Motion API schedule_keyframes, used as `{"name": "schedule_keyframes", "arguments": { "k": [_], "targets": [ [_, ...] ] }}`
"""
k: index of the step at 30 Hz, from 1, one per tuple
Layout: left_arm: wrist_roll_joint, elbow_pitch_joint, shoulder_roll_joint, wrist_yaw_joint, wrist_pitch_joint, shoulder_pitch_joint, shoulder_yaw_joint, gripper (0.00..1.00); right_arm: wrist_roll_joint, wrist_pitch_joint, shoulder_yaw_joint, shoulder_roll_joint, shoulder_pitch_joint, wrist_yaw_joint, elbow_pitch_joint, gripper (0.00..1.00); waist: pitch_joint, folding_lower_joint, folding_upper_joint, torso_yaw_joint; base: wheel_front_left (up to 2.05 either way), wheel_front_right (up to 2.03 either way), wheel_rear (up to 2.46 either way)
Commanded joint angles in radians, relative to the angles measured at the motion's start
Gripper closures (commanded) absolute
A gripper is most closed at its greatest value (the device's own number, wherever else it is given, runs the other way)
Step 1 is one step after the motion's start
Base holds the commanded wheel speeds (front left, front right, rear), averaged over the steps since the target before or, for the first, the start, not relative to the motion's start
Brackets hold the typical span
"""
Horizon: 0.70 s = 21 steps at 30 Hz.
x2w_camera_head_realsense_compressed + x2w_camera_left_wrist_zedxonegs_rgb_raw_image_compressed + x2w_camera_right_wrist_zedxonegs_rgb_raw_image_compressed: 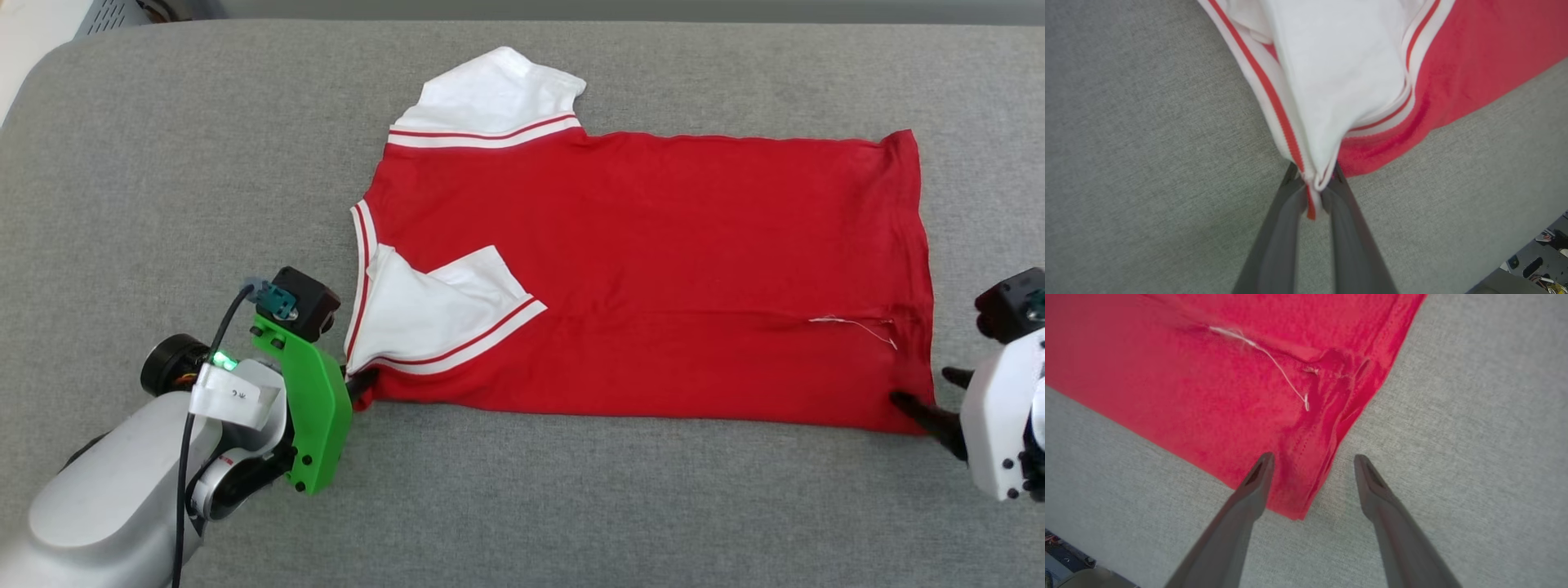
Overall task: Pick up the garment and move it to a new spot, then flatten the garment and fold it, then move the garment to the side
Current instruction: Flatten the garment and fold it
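shirt: bright red thin-fabric T-shirt with white striped sleeves [653, 269] flat mid grey fabric surface [571, 506] | left gripper [1312, 179] clenched on near sleeve corner | right gripper [1312, 461] released, straddling near hem corner | tip: bite both layers deep, then lift level with left

Bright, even light; faint shadows; left gripper [1314, 179] blurred in its wrist view

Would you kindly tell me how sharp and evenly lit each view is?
Head view: even, soft light, the garment crisp. Left wrist view: the left gripper blurred near the lens, the rest soft. Right wrist view: the right gripper slightly soft, the loose thread readable.
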Motion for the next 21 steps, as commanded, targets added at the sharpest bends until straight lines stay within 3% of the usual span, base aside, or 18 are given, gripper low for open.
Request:
{"name": "schedule_keyframes", "arguments": {
  "k": [1, 10, 11, 12, 21],
  "targets": [
    [0.011, -0.006, -0.004, 0.009, -0.009, -0.002, 0.0, 1.0, -0.008, -0.002, 0.014, 0.018, 0.007, -0.001, 0.024, 0.0, 0.012, 0.0, 0.0, 0.009, 0.0, 0.0, 0.0],
    [0.023, -0.001, -0.009, 0.015, -0.029, 0.005, -0.006, 1.0, -0.022, -0.064, 0.121, 0.089, 0.023, -0.001, 0.165, 0.0, 0.03, 0.0, 0.0, 0.012, 0.0, 0.0, 0.0],
    [0.022, 0.002, -0.007, 0.015, -0.033, 0.009, -0.005, 1.0, -0.023, -0.082, 0.128, 0.09, 0.017, -0.001, 0.17, 0.71, 0.027, 0.0, 0.0, 0.008, 0.0, 0.0, 0.0],
    [0.02, 0.004, -0.005, 0.016, -0.036, 0.013, -0.004, 1.0, -0.026, -0.1, 0.133, 0.088, 0.009, -0.001, 0.172, 1.0, 0.023, 0.0, 0.0, 0.005, 0.0, 0.0, 0.0],
    [-0.012, -0.02, 0.045, 0.02, -0.054, 0.075, 0.007, 1.0, -0.019, -0.231, 0.102, 0.041, -0.015, -0.001, 0.129, 1.0, -0.058, 0.0, 0.0, -0.013, 0.0, 0.0, 0.0]
  ]
}}
